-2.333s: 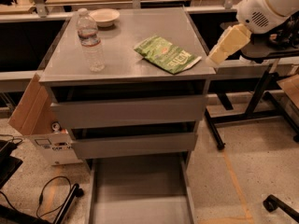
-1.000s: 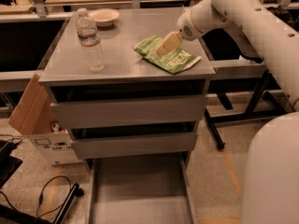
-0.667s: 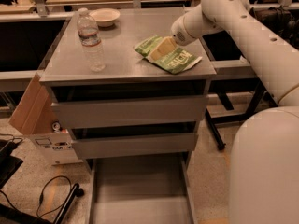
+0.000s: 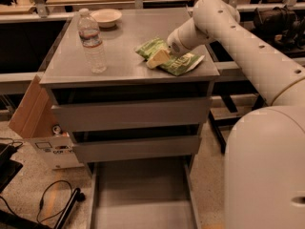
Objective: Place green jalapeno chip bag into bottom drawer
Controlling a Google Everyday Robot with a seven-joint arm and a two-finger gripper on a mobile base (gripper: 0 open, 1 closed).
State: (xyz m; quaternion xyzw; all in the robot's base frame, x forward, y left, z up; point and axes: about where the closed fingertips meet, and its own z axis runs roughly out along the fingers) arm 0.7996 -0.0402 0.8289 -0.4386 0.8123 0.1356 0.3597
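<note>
The green jalapeno chip bag (image 4: 178, 61) lies flat on the grey cabinet top (image 4: 124, 56), near its right front corner. My gripper (image 4: 156, 58) comes in from the right on the white arm and rests down on the left part of the bag. The bottom drawer (image 4: 143, 194) is pulled out at the foot of the cabinet, with a bare grey floor and low side walls.
A clear water bottle (image 4: 93, 42) stands at the left of the cabinet top, a white bowl (image 4: 106, 17) at the back. The two upper drawers (image 4: 131, 116) are shut. A cardboard box (image 4: 31, 123) and cables (image 4: 47, 199) sit on the floor at left.
My arm swung in from the right of the cabinet over the top, and the gripper has come down onto the left part of the chip bag. The bag has not moved.
</note>
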